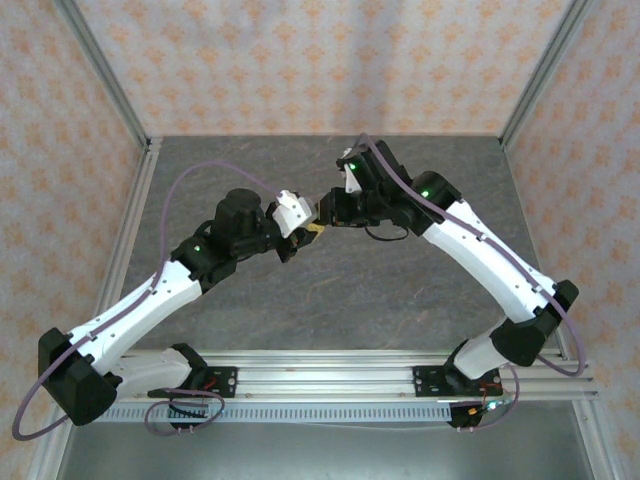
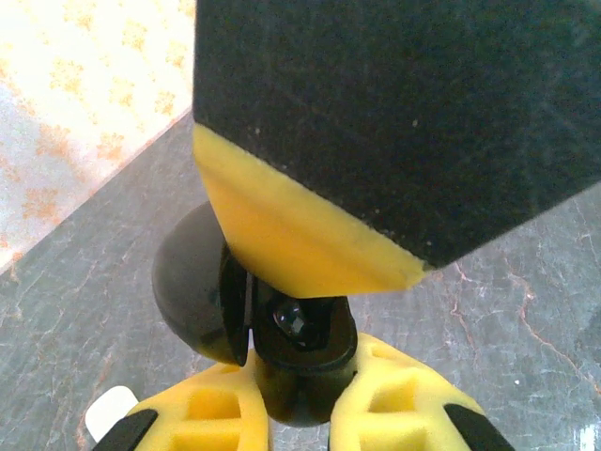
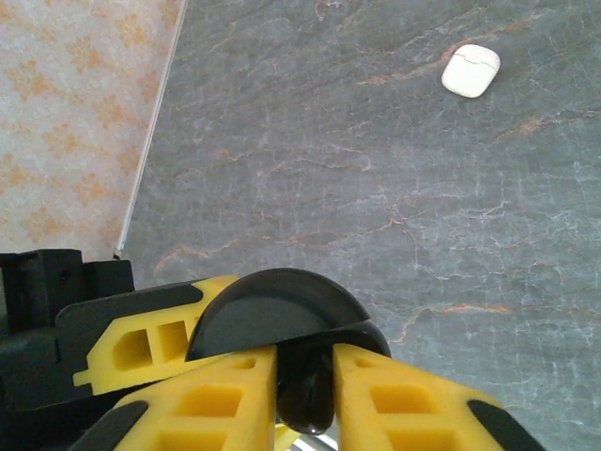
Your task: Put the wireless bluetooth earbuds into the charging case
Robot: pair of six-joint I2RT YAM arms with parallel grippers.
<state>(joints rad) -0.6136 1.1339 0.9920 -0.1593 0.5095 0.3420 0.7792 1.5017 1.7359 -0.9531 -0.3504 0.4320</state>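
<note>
Far left, low in the left wrist view: a white rounded thing on the table, too cropped to name. Next, left fingers, drawn narrow and clamped on the lower body of the black charging case, held up off the table at mid-table where both arms meet. Beside the body, to its left, the lid, swung open; mouth turned toward the left wrist camera. Long axis judged to run along the left fingers, base tucked between them, open end outward; tilt against the table not readable from above. In the mouth, a glossy black lump, likely an earbud; fully seated or only part-way, cannot tell. Then right fingers, also narrow, pressed in on either side of the same black body just under the domed lid. Far right, well apart on the table: a white case, shut, lying flat. Progress, as a judgement: mid-task, black pair under way, at least a final press and closing the lid left; contents of the white case unknown.
</note>
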